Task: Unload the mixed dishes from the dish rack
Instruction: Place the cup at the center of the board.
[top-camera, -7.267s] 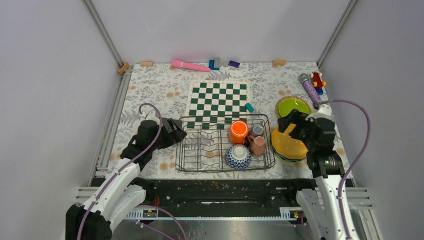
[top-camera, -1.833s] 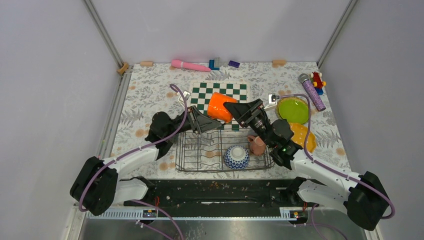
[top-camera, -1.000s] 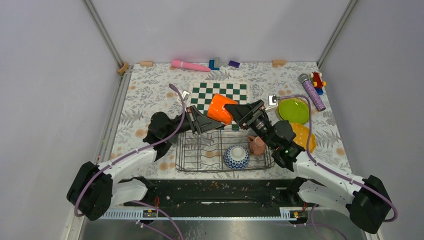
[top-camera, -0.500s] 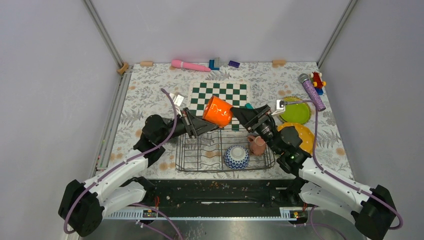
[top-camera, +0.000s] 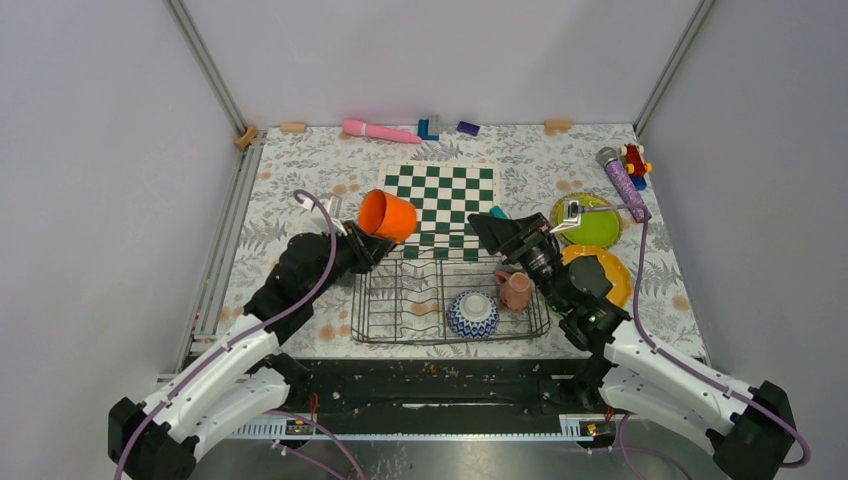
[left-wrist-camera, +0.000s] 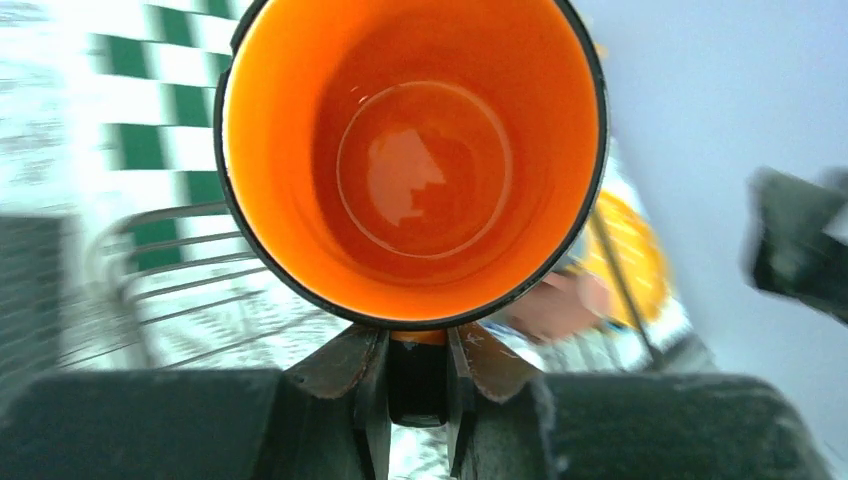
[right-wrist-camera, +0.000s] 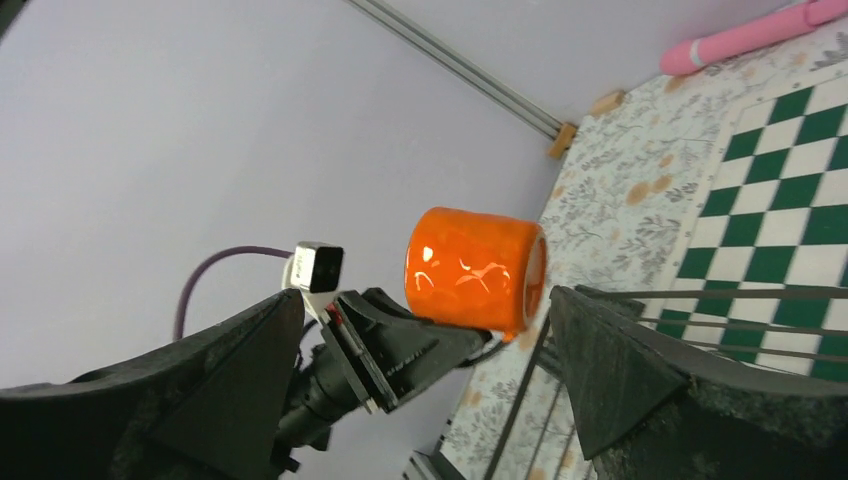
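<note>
Orange cup: held off the tabletop, tipped on its side, over the far-left corner of the dish rack and at the near-left corner of the chessboard. Mouth faces back toward the left arm; empty inside, glossy.
Left gripper: fingers pressed together on the cup's handle, pinched between them below the cup's body.
Right gripper: jaws spread wide, nothing between them, over the rack's far edge to the right of the cup and apart from it, pointing at the cup.
Dish rack: dark wire, on the tabletop near its front edge, between the two arms.
Blue-and-white bowl: upside down in the rack, near its front-right part.
Pink mug: in the rack by its right end, just beside the bowl.
Lime green plate: flat on the tabletop, right of the chessboard.
Yellow-orange plate: on the tabletop right of the rack, partly under the right arm.
Pink wand: along the tabletop's far edge.
</note>
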